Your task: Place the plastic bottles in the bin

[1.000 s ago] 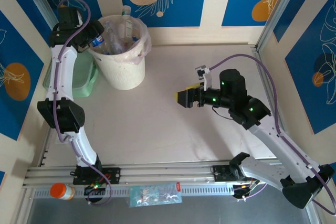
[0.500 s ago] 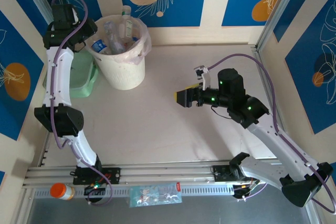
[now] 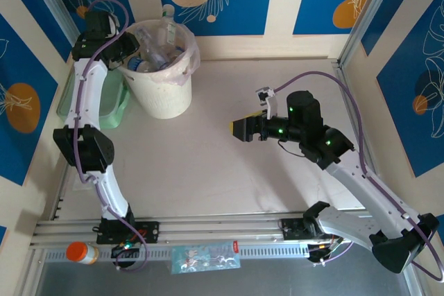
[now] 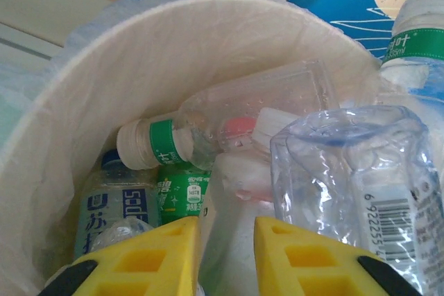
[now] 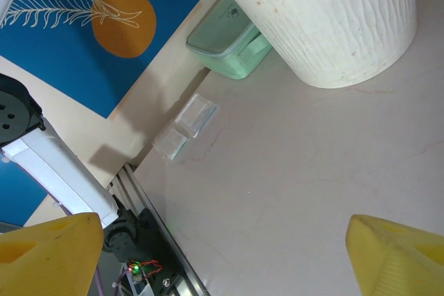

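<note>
Left gripper (image 4: pixel 227 249), partly open, hovers over plastic bottles (image 4: pixel 258 110) piled inside bin (image 4: pixel 132 46).

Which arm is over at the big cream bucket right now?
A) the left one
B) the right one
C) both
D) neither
A: the left gripper is above the bin, looking down on the plastic bottles inside, while the right gripper is out over the table.
</note>
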### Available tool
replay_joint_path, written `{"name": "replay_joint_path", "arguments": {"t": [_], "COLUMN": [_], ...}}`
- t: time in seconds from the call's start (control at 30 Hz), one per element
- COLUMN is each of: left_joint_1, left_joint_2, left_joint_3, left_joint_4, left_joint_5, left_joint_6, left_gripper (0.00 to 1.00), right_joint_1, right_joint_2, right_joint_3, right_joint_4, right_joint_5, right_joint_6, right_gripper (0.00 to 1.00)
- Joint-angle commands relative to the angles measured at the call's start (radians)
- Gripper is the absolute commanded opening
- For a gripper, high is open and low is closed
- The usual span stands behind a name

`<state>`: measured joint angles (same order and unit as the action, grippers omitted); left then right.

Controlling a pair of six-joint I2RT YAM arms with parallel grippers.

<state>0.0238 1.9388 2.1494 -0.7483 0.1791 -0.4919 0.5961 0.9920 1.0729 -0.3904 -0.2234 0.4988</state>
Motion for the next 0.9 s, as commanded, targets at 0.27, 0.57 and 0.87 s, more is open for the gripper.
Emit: {"name": "replay_joint_path", "arguments": {"t": [0.27, 0.57, 0.87], "left_joint_1": [-0.038, -0.168, -0.200], "left_joint_2": [-0.230, -0.653, -1.135], "left_joint_3": [-0.121, -0.735, -1.599], "left_joint_4": [0.093, 0.494, 1.235], "left_joint_5": [0.025, 0.008, -0.373], "left_joint_6": [0.048, 0.239, 0.263], "left_gripper": [0.46, 0.99, 0.99], "right_joint_1": [0.002, 0.044, 0.008], "right_joint_2": [-0.032, -0.103, -0.327], "right_joint_3": [0.003, -0.037, -0.464], "right_joint_4": [-0.015, 0.032, 0.589], "right_joint_5": [0.086, 0.431, 0.453], "right_joint_6": [-0.028, -0.193, -0.647], "right_gripper": [0.92, 0.99, 0.99]}}
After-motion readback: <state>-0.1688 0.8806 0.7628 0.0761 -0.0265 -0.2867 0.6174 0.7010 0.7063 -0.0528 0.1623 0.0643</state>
